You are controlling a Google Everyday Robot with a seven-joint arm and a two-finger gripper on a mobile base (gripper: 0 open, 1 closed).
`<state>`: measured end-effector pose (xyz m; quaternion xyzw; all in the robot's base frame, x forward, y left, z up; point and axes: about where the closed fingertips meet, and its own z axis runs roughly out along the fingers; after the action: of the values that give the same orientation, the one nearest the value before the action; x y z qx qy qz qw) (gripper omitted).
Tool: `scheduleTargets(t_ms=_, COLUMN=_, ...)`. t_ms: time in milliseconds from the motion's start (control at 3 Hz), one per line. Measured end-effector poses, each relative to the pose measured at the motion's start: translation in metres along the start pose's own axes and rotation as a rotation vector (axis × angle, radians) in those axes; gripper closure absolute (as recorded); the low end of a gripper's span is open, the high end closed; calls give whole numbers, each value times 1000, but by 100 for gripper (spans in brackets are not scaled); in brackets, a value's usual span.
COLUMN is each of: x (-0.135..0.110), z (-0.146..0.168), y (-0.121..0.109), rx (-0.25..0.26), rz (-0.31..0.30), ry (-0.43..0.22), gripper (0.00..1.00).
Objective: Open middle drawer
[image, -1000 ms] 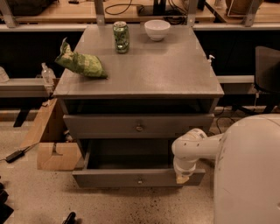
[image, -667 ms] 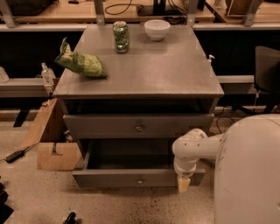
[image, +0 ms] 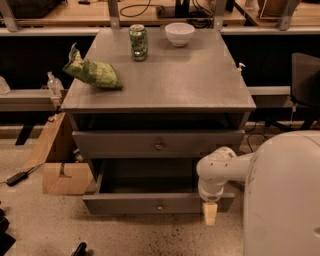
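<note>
It looked like a robotics lab or a workshop. Long wooden benches [image: 60, 15] on metal legs ran along the far side, and cables [image: 140, 7] lay on them. The floor [image: 45, 225] was bare speckled concrete, and a cardboard box [image: 62, 175] stood on it at the left. The robot's tool [image: 210, 213] hung low at the near right, just above that floor.

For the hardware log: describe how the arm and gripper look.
The arm is a smooth, glossy white shell of rounded, tube-like segments ending in a stubby cylindrical wrist, joined to a large white rounded body. The gripper, low by the right end of the pulled-out drawer, shows as a small pale tan block. No cables show.
</note>
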<state>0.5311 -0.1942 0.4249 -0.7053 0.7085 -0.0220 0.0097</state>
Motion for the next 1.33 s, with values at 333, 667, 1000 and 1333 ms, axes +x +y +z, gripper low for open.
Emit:
scheduleTargets(t_ms=333, x=2, z=23, y=14, rx=-79, rz=48, ry=-24, gripper=26)
scheduleTargets(t_ms=667, x=7, z=32, y=45, rx=-163, rz=119, ry=-42, gripper=49)
scheduleTargets(t_ms=1000, x=7, z=24, y=43, rx=-163, rz=119, ry=-42, gripper=72)
scheduleTargets(t_ms=1333, x=6, z=23, y=42, rx=-163, rz=119, ry=-42, gripper=95)
